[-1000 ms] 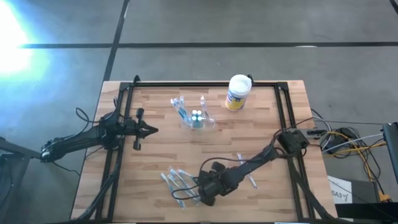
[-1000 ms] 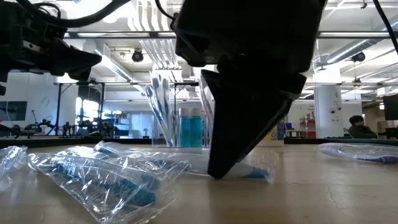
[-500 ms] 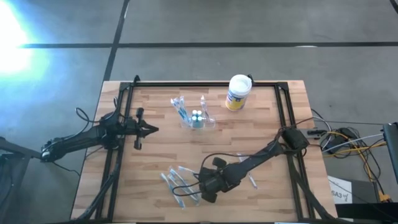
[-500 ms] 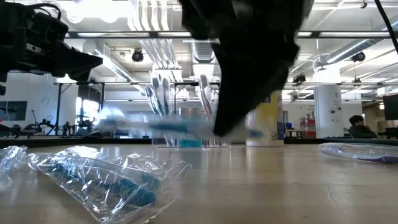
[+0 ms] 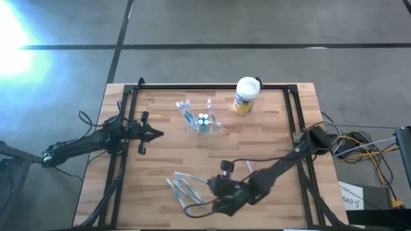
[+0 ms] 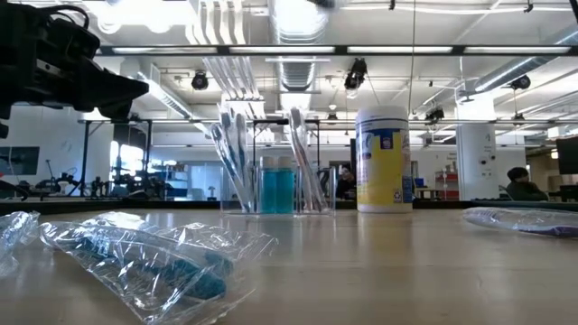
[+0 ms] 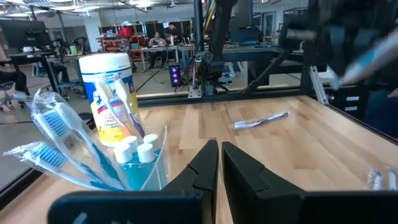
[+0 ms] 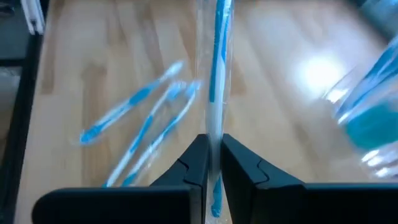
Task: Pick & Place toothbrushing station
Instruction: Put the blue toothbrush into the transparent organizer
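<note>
Right claw [image 8: 212, 163] is clamped on a wrapped blue-and-white toothbrush [image 8: 216, 74] above the wooden counter [image 5: 257, 138]. Left claw [image 7: 219, 163] hangs pinched together near the clear plastic toothbrushing station [image 5: 203, 119].

Little legible is showing anywhere: the yellow-and-blue label on the white canister [image 6: 384, 160] is carrying print too small to read, but a white tag [image 5: 352, 200] beside the table is bearing "SA3".

The wooden surface [image 5: 167, 151] carries the clear toothbrushing station [image 5: 203, 119] beside a white canister [image 5: 245, 95]. Wrapped toothbrushes [image 5: 182, 188] lie near its front edge.
</note>
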Controlling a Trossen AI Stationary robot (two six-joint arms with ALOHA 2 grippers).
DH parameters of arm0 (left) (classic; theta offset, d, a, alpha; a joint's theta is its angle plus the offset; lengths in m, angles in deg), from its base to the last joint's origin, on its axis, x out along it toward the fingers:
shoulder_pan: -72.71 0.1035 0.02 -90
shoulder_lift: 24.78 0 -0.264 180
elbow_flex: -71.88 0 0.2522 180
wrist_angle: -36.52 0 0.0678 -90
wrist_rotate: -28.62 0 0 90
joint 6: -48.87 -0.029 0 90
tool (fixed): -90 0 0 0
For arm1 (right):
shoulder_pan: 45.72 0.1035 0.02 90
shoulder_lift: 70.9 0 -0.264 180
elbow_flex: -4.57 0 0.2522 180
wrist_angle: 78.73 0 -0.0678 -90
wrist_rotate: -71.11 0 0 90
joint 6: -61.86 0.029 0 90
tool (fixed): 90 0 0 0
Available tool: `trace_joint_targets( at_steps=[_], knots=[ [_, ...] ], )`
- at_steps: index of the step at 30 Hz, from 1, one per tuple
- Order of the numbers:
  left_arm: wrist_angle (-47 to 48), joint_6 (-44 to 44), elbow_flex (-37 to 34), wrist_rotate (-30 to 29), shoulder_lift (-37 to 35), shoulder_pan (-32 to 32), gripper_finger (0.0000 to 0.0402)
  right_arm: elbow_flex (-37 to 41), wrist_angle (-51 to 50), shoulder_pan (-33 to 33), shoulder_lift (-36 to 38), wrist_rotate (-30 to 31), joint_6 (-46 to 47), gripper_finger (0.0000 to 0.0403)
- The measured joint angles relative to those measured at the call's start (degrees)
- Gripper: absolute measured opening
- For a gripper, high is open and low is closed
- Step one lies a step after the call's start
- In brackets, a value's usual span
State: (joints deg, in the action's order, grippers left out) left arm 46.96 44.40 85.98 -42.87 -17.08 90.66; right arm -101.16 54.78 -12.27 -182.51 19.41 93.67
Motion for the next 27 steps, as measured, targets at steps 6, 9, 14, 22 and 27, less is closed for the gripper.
trace_joint_targets(
  at_steps=[6, 9, 14, 22, 27],
  knots=[
    [-0.14, -0.05, 0.00, 3.52, -0.11, 0.00, 0.0026, 1.94, 0.38, 2.30, 5.08, 6.91, -9.75, 0.0027],
    [-0.61, -0.23, 0.00, 4.34, -0.13, 0.00, 0.0026, 4.36, 2.87, 2.35, 7.91, 6.56, -12.77, 0.0027],
    [-2.20, -1.68, 0.00, 4.72, -0.13, 0.00, 0.0026, 10.88, 11.01, 1.79, 12.22, 0.70, -22.60, 0.0027],
    [-5.94, 0.20, 0.30, 4.56, -0.14, 0.00, 0.0026, 23.71, 31.42, -3.83, 21.97, -20.80, -38.83, 0.0027],
    [-7.64, 0.95, 1.16, 4.82, -0.17, 0.00, 0.0026, 35.41, 45.11, -5.65, 28.40, -22.43, -41.85, 0.0027]
  ],
)
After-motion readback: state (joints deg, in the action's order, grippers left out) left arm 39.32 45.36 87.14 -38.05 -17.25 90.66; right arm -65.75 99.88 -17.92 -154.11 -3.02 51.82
